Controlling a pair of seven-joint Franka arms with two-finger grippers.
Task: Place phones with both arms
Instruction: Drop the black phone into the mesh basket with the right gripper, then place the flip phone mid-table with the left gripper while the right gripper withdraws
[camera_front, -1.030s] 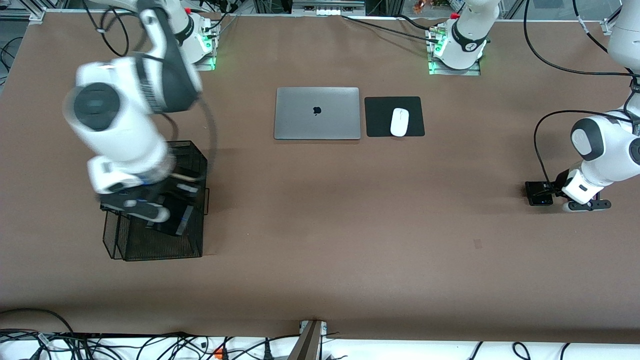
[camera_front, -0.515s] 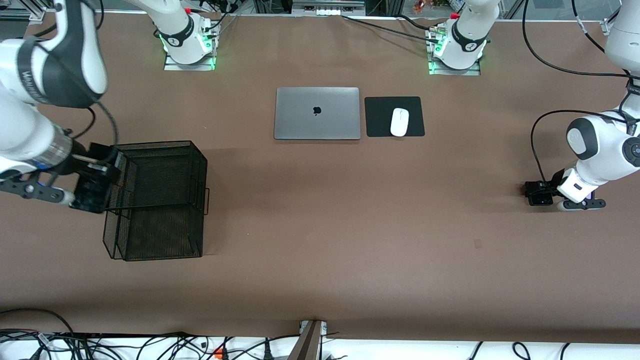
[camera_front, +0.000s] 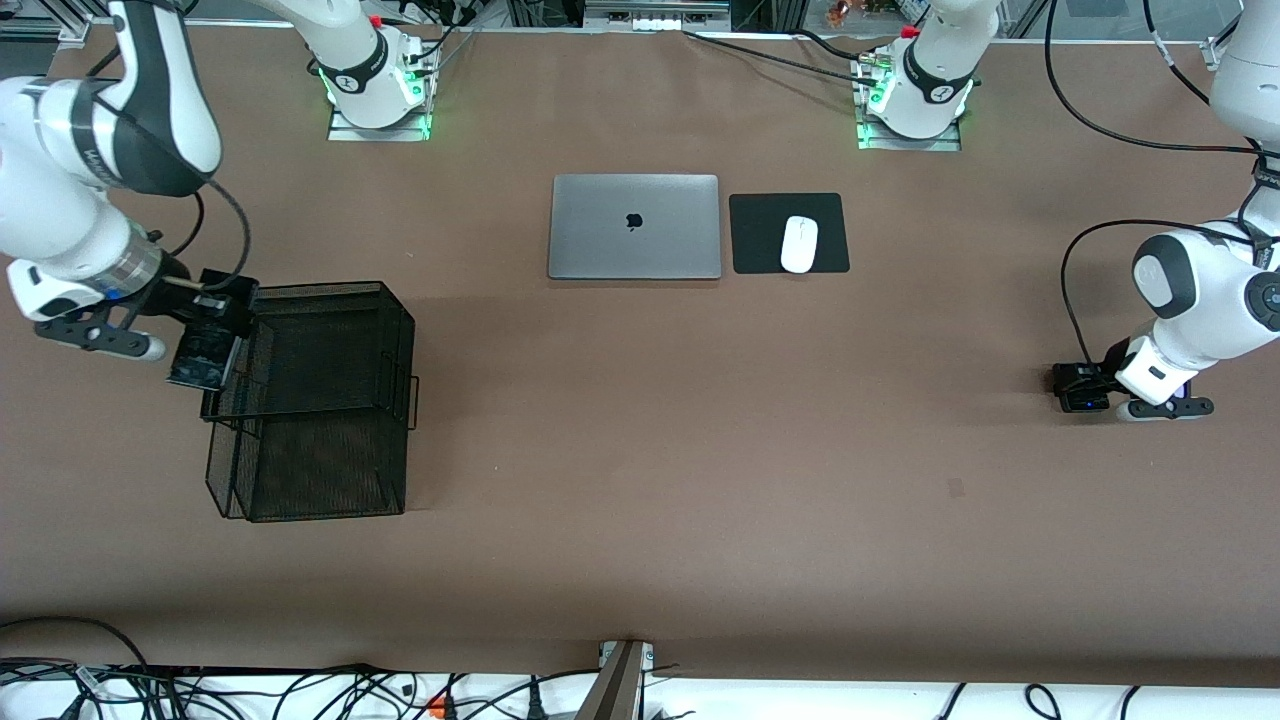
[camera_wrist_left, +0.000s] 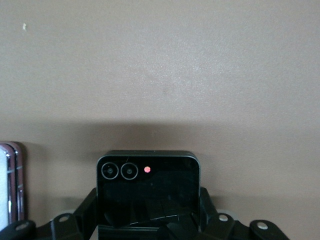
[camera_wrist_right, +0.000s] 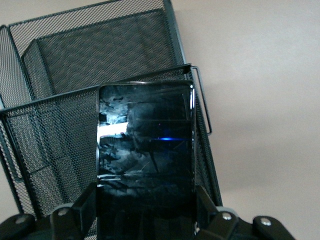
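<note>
Over the mesh basket's (camera_front: 320, 400) rim at the right arm's end, the right gripper (camera_front: 205, 335) clamped the long black phone (camera_front: 200, 355), not yet dropped in. At the other end, the left gripper (camera_front: 1085, 385) gripped the small black phone (camera_wrist_left: 148, 187), low at the table (camera_front: 700, 450). A pale phone (camera_wrist_left: 10, 185) lay beside it. So none looked placed. The laptop (camera_front: 634, 227) bore an apple logo; no writing was readable.

Beside the right gripper (camera_front: 205, 335), the black mesh basket (camera_front: 330, 400) walls off the way inward. Near the left gripper (camera_front: 1080, 385), bare surface (camera_front: 700, 450) lies open toward the laptop (camera_front: 634, 227).
</note>
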